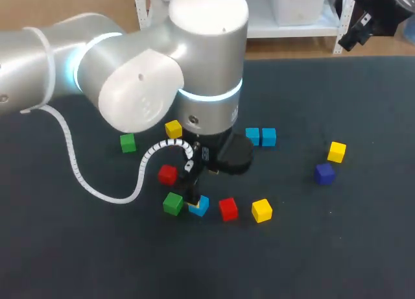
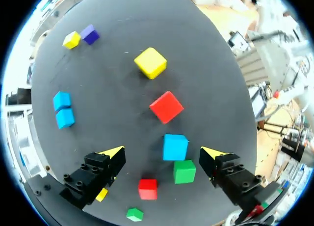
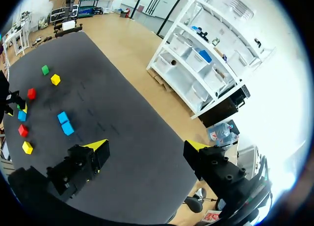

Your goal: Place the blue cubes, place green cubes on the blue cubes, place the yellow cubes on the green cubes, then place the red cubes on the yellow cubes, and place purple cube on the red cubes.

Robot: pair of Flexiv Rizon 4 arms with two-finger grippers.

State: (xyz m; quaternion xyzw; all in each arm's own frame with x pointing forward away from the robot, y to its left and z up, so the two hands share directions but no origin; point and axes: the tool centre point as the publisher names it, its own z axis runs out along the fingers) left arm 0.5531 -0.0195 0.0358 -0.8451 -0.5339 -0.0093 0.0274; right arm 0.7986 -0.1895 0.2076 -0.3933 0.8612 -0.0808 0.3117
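Left hand low over the bench, yellow tips spread wide, gripping nothing. Blue cube flat on the bench between the two fingers, clear of both. Green cube on the wrist side of it, touching or nearly so; cannot tell which. Red cube just ahead of the hand, yellow cube farther ahead.

Head view: these four in a rough row at lower centre of frame, green leftmost, then blue, red, yellow. Pair of blue cubes side by side, right of centre. Purple cube and second yellow cube near each other at mid right.

Right arm in upper right corner. Right hand high off the bench, fingers apart, holding nothing.
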